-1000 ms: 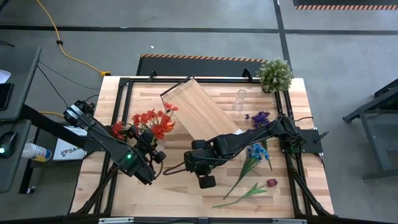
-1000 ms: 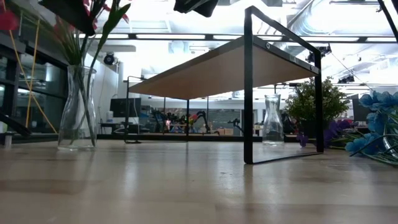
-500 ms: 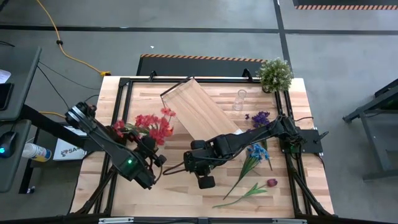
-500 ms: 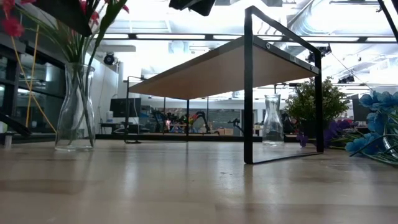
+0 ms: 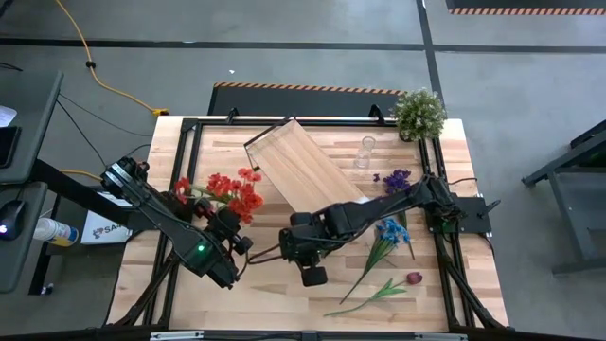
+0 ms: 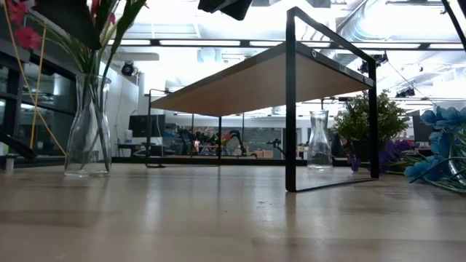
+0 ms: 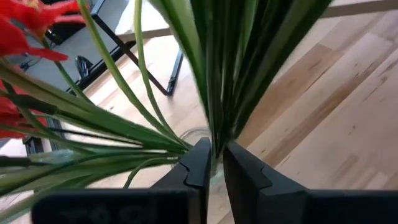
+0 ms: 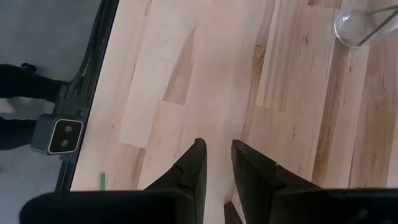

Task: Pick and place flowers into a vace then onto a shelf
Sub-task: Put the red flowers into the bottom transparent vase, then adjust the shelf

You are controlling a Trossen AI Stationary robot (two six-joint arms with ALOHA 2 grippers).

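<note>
- The left gripper (image 7: 214,163) hangs over the left part of the table (image 5: 284,289), just above a glass vase (image 6: 87,127). Its two fingers (image 7: 196,165) stand close with a narrow gap, and green stems pass through this gap; I cannot tell if the fingers press them.
- The red and orange flowers (image 5: 232,189) stand in this vase, with the blooms spread to the far side of the gripper.
- The right gripper (image 8: 217,163) waits over the middle of the table, near side. Its fingers are almost together and hold nothing.
- The shelf (image 5: 305,170) stands at an angle in the middle far part of the table.
- A second, empty vase (image 5: 365,152) stands on the table beside the far right end of the shelf.
- The blue flowers (image 5: 388,234), the purple flower (image 5: 396,179) and the dark red flower (image 5: 409,279) lie on the right side of the table.
- A bushy potted plant (image 5: 418,114) stands in the far right corner.
</note>
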